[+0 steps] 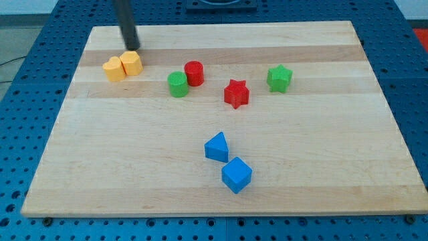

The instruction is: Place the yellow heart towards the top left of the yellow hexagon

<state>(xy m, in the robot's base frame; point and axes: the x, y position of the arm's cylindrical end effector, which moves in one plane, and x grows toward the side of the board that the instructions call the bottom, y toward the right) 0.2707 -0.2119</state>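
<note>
The yellow heart (114, 69) and the yellow hexagon (132, 63) sit side by side and touching near the board's top left. The heart is on the view's left and slightly lower, the hexagon on the right. My tip (132, 49) stands just above the hexagon in the view, at or very near its top edge. The dark rod rises from there out of the view's top.
On the wooden board (301, 47), a green cylinder (178, 84) touches a red cylinder (194, 72). A red star (236, 93) and a green star (279, 77) lie to the right. A blue triangle (216, 146) and a blue cube (237, 175) lie at bottom centre.
</note>
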